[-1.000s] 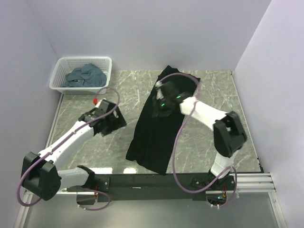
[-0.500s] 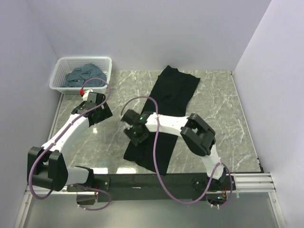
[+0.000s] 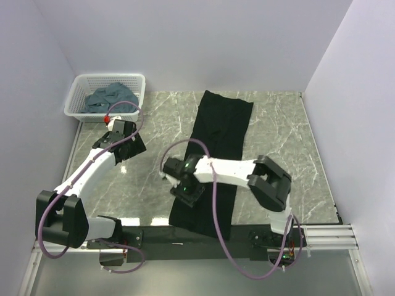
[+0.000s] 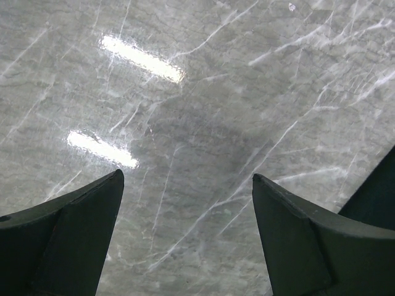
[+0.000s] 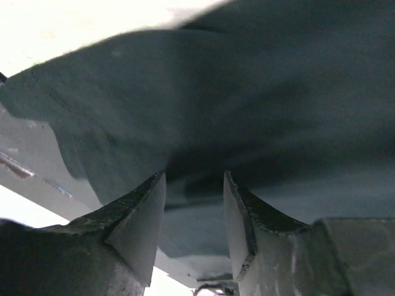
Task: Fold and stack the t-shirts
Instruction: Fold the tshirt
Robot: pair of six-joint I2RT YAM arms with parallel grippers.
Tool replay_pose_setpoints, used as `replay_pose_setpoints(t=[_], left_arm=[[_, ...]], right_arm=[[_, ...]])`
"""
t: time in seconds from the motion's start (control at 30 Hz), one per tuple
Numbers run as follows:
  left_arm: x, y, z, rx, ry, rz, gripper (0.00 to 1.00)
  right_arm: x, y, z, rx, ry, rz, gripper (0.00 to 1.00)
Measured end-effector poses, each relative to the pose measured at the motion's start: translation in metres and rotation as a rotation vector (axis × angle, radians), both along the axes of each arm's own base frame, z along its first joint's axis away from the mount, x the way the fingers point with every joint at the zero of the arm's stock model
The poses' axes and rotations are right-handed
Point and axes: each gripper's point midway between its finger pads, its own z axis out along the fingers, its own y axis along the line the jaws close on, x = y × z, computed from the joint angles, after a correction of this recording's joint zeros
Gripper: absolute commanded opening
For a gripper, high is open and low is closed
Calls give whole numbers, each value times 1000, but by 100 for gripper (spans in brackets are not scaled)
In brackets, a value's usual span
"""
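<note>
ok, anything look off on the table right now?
The black t-shirt lies as a long strip, slightly slanted, and its near end seems to overhang the near edge of the table. The blue-grey shirts sit crumpled in the basket.

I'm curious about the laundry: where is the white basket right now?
In the top view, the white lattice basket sits at the far left corner of the table, blue-grey t-shirts inside, just beyond the left hand.

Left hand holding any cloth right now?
No: the left hand stands open above the marble table, with nothing between its jaws.
</note>
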Motion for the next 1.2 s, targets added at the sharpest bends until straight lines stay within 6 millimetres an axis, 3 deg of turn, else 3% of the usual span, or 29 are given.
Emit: replay_pose_setpoints(t=[0.1, 0.23, 0.33, 0.47, 0.53, 0.6, 0.77, 0.9, 1.2], left_arm=[[0, 0, 0, -1, 2, -5, 91], [0, -1, -1, -5, 3, -9, 91], [0, -1, -1, -5, 2, -14, 91], [0, -2, -2, -8, 1, -19, 92], [0, -2, -3, -9, 2, -19, 92], [0, -2, -3, -9, 2, -20, 91], [0, -2, -2, -10, 1, -20, 91], [0, -3, -2, -10, 0, -20, 91], [0, -3, -2, -10, 0, -20, 91]], right_arm=[[33, -2, 26, 55, -48, -83, 53], [140, -14, 77, 231, -204, -386, 56], [225, -62, 96, 316, -313, -687, 57], [292, -134, 90, 327, -379, -1004, 57], [311, -154, 79, 321, -393, -1089, 56], [322, -160, 66, 311, -388, -1128, 55], [341, -155, 20, 276, -348, -1148, 52], [350, -152, -3, 254, -325, -1151, 50], [388, -137, -3, 299, -346, -1140, 48]])
